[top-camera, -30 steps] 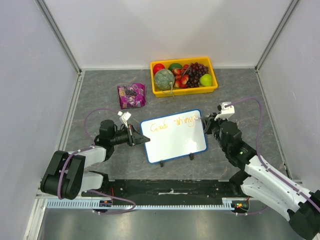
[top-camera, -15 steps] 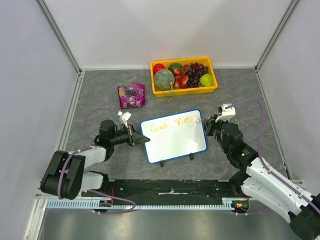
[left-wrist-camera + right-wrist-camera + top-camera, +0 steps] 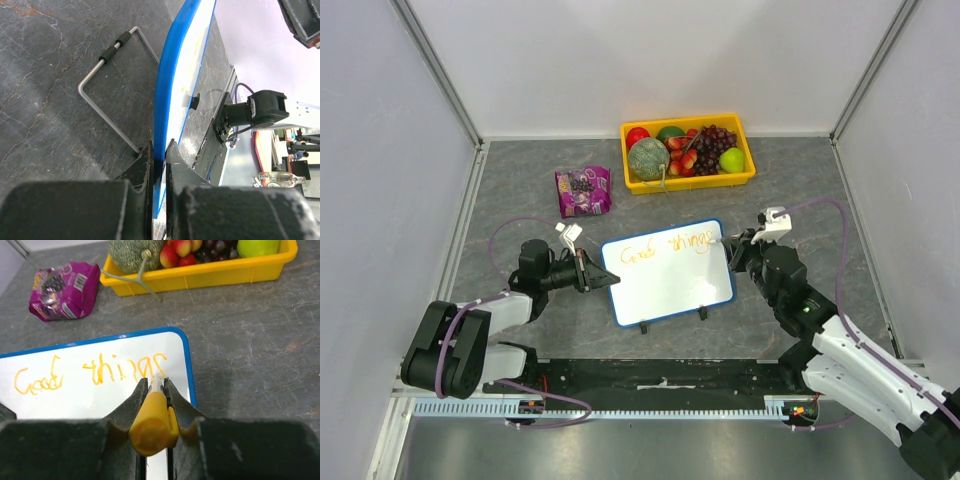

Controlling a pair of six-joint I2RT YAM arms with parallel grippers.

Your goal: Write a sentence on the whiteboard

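Whiteboard [image 3: 668, 272] lies mid-worktop [image 3: 800, 190], skewed, between the two arms. Left claw [image 3: 157, 150] is nipped tight on its blue left rim. From the left wrist the board shows edge-on, so its face is unreadable. A bent wire stand [image 3: 106, 54] shows beside it, one end lost behind a finger.

Right claw [image 3: 155, 382] is closed on an orange marker [image 3: 152, 425] near the board's far right corner. The tip sticks out past the fingers, on the board at the end of the writing. Sentence [image 3: 90, 371], in orange, reads "Good things" and ends just at the fingertips.

Yellow tray [image 3: 688, 183] of fruit sits beyond, its top cropped in the right wrist view. Purple packet [image 3: 582, 191] lies to its left.
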